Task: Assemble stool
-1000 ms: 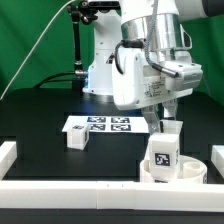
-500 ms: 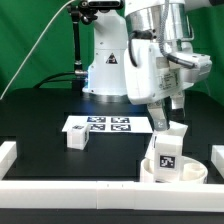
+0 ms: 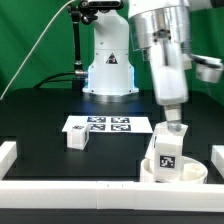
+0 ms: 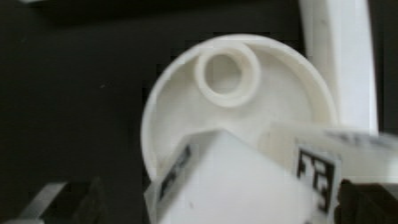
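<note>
Starting at the exterior view's left: a loose leg (image 3: 77, 140) is parked on the black table (image 3: 40, 125), just beside the marker board (image 3: 104, 125) and well apart from the action, so nothing there needs touching yet.

Over at the exterior view's right, on the near side, the seat (image 3: 196, 170) is laid flat and an upright leg (image 3: 165, 152) is stood on it, tag facing the camera. The gripper (image 3: 172, 123) is hung straight above, right down at the top of a second leg behind that one. The claw is spread apart, not clamped on the leg, though the wrist view is badly smeared.

Best guess, this is the leg being twisted home into the seat. To get it done well:

- The leg should be kept dead upright, so nothing gets cross-threaded.
- The wrist axis should be lined up over the leg's centre.
- Only light downward pressure should be used.

In the wrist view the seat seems to be tucked against a white rail (image 4: 329, 40), which should stop it spinning. An open socket hole (image 4: 231, 75) is also seen there, so more legs are clearly left to be fitted.
</note>
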### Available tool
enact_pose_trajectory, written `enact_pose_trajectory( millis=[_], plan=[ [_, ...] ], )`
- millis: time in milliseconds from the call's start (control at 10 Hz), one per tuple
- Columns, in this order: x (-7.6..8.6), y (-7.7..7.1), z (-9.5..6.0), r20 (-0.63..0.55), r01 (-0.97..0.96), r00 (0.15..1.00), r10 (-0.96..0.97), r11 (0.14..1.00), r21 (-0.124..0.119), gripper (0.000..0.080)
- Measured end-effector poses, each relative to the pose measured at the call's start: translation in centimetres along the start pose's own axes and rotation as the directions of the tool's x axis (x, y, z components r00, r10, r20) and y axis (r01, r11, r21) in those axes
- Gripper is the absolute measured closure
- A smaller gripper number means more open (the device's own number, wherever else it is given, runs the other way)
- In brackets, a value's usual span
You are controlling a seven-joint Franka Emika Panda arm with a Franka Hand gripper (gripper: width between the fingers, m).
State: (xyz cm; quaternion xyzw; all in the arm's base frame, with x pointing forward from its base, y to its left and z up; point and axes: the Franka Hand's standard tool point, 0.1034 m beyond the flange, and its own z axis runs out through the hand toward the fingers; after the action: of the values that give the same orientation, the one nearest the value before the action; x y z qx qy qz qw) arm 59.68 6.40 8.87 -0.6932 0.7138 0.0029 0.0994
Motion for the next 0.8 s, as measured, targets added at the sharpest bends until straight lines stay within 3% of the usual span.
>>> enact_pose_trajectory(
  millis=[300, 800],
  plan=[
    [-1.37, 0.37, 0.36, -0.022, 0.379, 0.925, -0.379, 0.925, -0.027, 0.015],
    [-1.19, 0.36, 0.37, -0.018, 0.63, 0.776, -0.631, 0.776, -0.035, 0.015]
  ],
)
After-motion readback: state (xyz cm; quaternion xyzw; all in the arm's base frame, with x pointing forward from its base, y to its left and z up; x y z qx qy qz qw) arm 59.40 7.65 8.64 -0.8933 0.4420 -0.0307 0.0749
